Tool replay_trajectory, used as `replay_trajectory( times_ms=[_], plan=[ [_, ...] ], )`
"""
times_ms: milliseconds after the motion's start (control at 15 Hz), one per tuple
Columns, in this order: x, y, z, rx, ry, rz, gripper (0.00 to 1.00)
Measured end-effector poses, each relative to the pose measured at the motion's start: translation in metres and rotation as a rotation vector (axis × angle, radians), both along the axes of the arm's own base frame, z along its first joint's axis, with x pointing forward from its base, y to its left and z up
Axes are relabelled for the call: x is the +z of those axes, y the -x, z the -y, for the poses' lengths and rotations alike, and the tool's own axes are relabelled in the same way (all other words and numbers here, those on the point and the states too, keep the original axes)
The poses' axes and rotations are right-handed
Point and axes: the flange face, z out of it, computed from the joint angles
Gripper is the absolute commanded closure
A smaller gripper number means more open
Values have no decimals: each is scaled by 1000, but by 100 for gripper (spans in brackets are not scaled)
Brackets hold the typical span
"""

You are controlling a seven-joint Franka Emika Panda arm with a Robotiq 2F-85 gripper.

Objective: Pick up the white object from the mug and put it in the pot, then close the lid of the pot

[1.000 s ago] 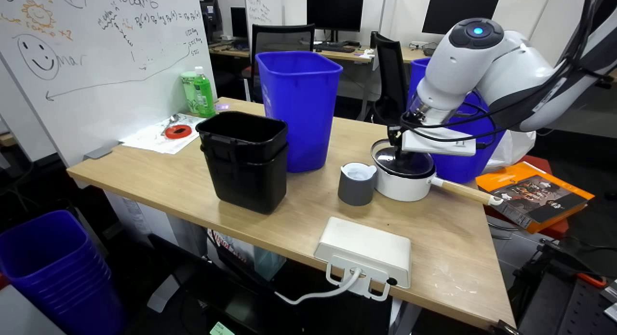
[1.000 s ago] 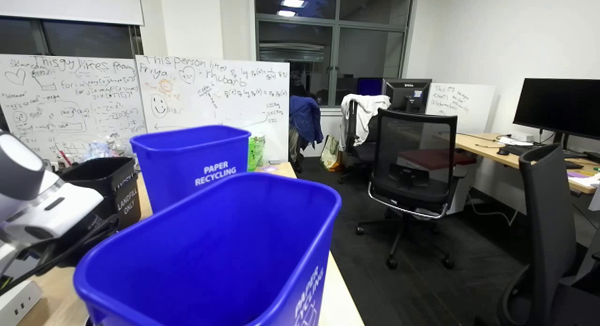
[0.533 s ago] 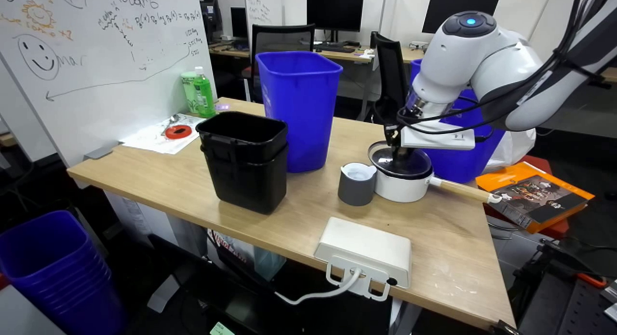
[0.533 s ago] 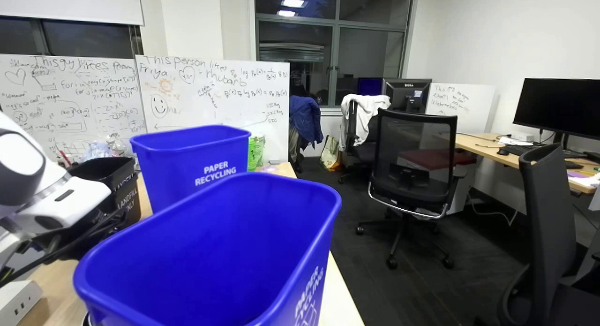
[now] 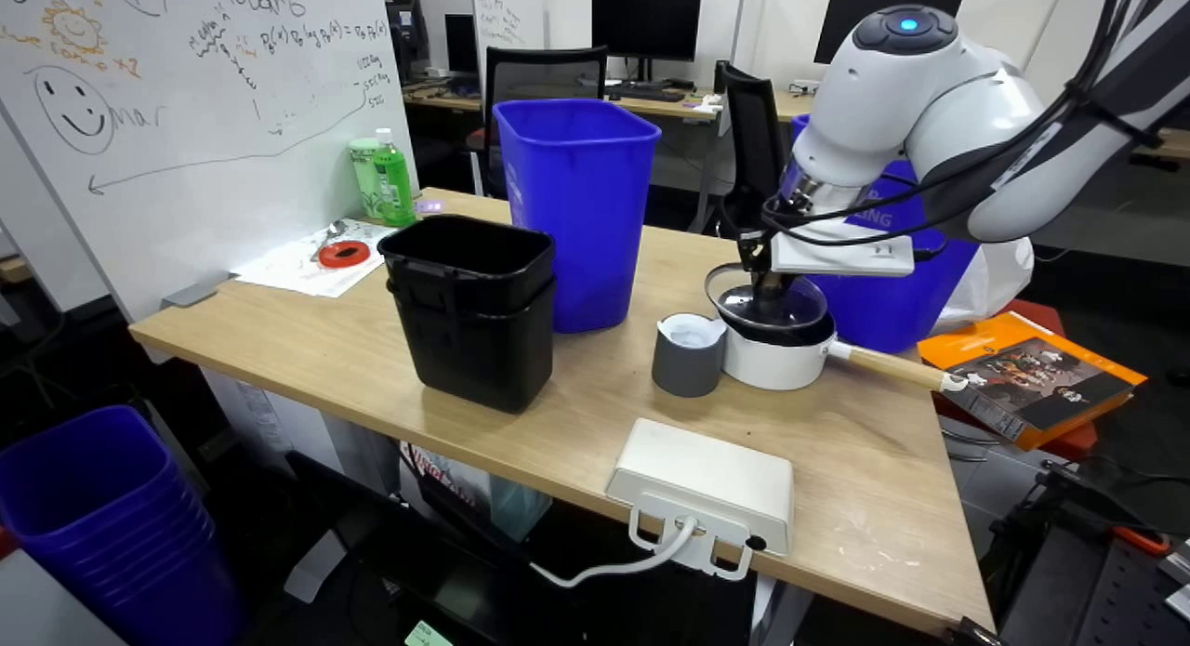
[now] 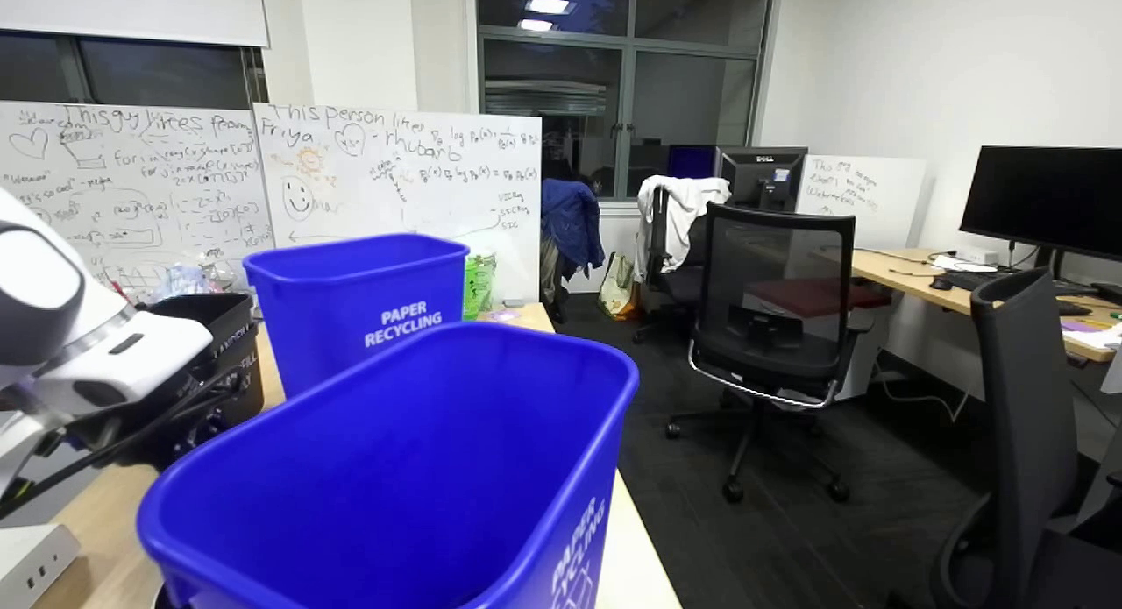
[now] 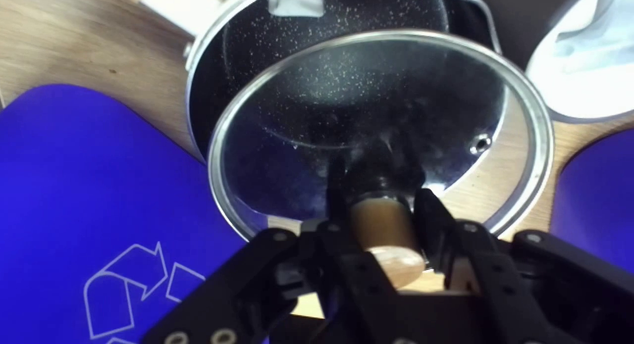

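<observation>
Gripper point(image 7: 382, 198) clamped on the brown knob point(image 7: 385, 227) of the glass lid point(image 7: 391, 111). Lid hangs beneath the gripper, over the pot point(image 5: 772, 369) but off-centre: in the wrist view a crescent of the opening shows uncovered, and the opposite side overhangs the rim. From where I stand, cannot tell whether lid touches rim. A pale piece point(image 7: 296, 3) shows inside the pot. Mug point(image 5: 686, 369) upright, just beside the pot.

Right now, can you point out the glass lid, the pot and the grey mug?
Glass lid point(image 7: 366, 111), wrist view, on the glass inside its rim.
Pot point(image 5: 773, 363), in an exterior view, on its white outer wall.
Grey mug point(image 5: 686, 368), in an exterior view, on its side wall.
</observation>
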Motion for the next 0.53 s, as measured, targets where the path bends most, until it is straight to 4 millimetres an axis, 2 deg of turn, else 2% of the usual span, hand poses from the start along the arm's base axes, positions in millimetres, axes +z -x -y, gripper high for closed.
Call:
replay_trajectory(
  times_ms=[267,533],
  plan=[
    [15,-6,-1,14,4,13,87],
    [19,-2,-13,-2,-12,-27,87]
  ],
)
